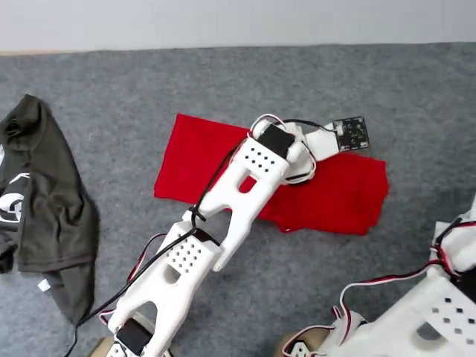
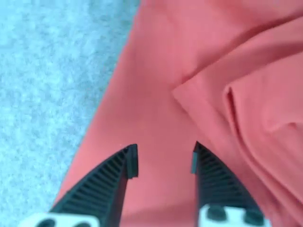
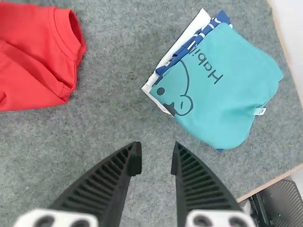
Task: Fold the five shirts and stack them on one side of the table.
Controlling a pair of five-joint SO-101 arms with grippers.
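The left arm (image 1: 223, 201) stretches from the near edge out over the red shirt (image 1: 335, 193) in the middle of the counter (image 1: 416, 89). The left jaws are open and empty, close over the cloth. The right arm (image 1: 439, 305) sits folded at the near right corner. The right jaws are parted and empty over grey counter, near a teal-topped folded stack (image 3: 222, 94) by a counter edge. A dark shirt (image 1: 44, 193) lies crumpled at the left edge.

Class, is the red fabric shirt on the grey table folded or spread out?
Folded, at least partly: the red fabric shirt forms a rough rectangle, with overlapping layers.
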